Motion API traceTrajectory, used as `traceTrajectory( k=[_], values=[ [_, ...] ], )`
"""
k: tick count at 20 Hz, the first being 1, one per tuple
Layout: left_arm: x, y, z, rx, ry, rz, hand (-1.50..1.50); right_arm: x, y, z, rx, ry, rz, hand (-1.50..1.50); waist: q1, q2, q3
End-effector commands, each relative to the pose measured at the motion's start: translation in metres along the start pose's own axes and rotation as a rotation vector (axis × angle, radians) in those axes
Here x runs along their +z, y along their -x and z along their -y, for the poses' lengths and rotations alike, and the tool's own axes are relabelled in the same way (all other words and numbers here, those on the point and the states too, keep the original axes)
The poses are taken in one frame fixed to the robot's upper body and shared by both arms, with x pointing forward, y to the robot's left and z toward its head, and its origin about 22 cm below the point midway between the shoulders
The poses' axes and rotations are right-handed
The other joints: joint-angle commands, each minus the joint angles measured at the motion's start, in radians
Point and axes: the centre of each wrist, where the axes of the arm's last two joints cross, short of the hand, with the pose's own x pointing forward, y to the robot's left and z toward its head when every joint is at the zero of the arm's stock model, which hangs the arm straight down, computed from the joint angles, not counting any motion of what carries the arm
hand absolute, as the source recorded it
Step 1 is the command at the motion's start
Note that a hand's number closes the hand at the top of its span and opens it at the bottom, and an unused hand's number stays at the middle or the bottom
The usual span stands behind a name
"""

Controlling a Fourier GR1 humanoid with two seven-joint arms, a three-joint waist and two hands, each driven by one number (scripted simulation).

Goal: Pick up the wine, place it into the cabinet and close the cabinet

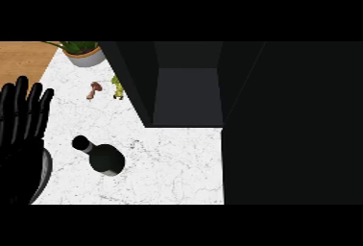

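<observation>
At the lower left of the frame the left hand (21,129) rests open near the edge, its fingers (20,98) straight and pointing up, holding nothing; the right hand shows nowhere in this view. Just to its right, in the lower-left part of the white marbled bench (170,163), stands the wine bottle (102,156), dark glass seen from above with its neck towards the upper left, apart from the hand and not yet grasped. The risk from here, as I judge it, is that a tall, narrow bottle may be tipped by a sideways brush of the fingers before they curl round it, and it could roll on the smooth bench; a high carry might also knock it against the cabinet's edge. Further up, in the middle of the frame, the dark cabinet (188,91) stands open, and its grey inner floor seems bare, though the deep shade inside makes that hard to be sure of. The black mass filling the right of the frame is probably its door or side. At the upper left lie two small items, one brownish (94,90), one greenish (117,87), too small to name, and beyond them a potted plant (85,52) holding green leaves.
</observation>
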Motion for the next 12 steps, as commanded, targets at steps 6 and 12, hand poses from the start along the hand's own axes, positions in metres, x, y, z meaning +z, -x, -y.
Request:
traceTrajectory(
  k=[6,12],
  values=[
    [-0.044,-0.006,-0.023,0.001,0.288,0.073,-1.50,0.033,-0.018,-0.005,-0.009,0.028,0.018,-1.50,-0.019,0.028,0.012],
    [-0.030,0.008,0.008,0.380,0.286,-0.206,-1.50,0.038,-0.027,-0.011,-0.190,-0.201,-0.181,-1.50,-0.005,0.027,0.012]
  ],
)
